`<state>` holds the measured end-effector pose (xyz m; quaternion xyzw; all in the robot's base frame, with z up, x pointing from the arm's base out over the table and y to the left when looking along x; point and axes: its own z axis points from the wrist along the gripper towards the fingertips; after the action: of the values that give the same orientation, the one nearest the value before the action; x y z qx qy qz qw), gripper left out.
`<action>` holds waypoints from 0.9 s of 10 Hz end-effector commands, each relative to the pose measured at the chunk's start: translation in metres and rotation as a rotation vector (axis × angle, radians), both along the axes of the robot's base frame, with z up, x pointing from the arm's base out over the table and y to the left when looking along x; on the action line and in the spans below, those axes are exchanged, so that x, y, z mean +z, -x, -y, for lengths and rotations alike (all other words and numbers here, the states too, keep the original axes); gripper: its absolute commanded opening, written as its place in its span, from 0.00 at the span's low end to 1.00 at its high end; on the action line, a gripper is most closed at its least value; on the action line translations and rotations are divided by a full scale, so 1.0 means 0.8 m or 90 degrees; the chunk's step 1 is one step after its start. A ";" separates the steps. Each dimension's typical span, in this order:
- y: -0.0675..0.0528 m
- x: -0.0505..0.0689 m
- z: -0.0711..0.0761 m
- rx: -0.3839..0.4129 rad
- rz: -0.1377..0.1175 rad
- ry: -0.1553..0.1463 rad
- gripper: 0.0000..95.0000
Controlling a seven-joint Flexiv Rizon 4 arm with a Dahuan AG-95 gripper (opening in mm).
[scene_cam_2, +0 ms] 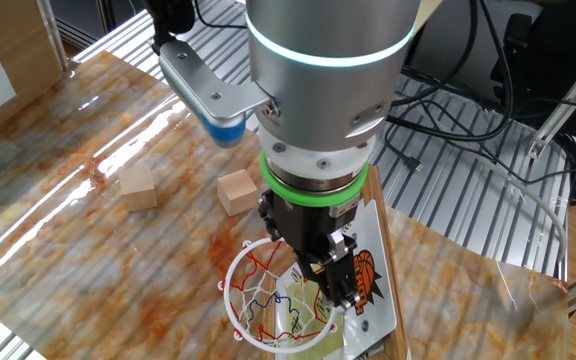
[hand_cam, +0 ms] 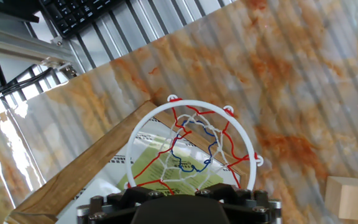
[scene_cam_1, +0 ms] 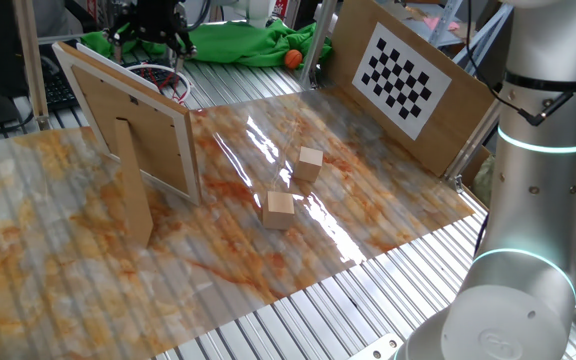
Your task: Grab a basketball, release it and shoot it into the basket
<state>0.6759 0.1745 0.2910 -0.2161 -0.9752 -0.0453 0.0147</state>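
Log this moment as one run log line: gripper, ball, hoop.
gripper: open, pointing down over the hoop | ball: not visible in net or fingers | two wooden cubes on table

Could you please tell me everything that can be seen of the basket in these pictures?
The basket is a white ring with small red clips, hung with red, white and blue string netting. It sticks out level from an upright, light wood-framed panel standing on the marbled mat. Through the net a green and yellow printed sheet shows. The gripper hangs directly above it, pointing down, with nothing visible between its fingers. No ball is visible in the net, and nothing else seems to touch the ring.
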 end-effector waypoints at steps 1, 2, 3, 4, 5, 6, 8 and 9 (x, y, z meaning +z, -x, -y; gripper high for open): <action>0.000 0.000 -0.001 -0.003 0.000 0.001 0.80; 0.000 0.001 -0.003 -0.004 0.000 0.000 0.80; -0.001 0.001 -0.004 0.000 0.002 0.000 0.80; -0.001 0.001 -0.005 0.009 0.003 0.000 0.80; -0.001 0.002 -0.006 0.063 0.026 0.002 0.00; -0.002 0.007 -0.010 0.073 0.028 0.006 0.00; 0.002 0.019 -0.009 0.108 0.028 0.002 0.00; 0.007 0.030 -0.003 0.134 0.030 0.002 0.00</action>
<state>0.6712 0.1778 0.3100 -0.1285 -0.9906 -0.0473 -0.0043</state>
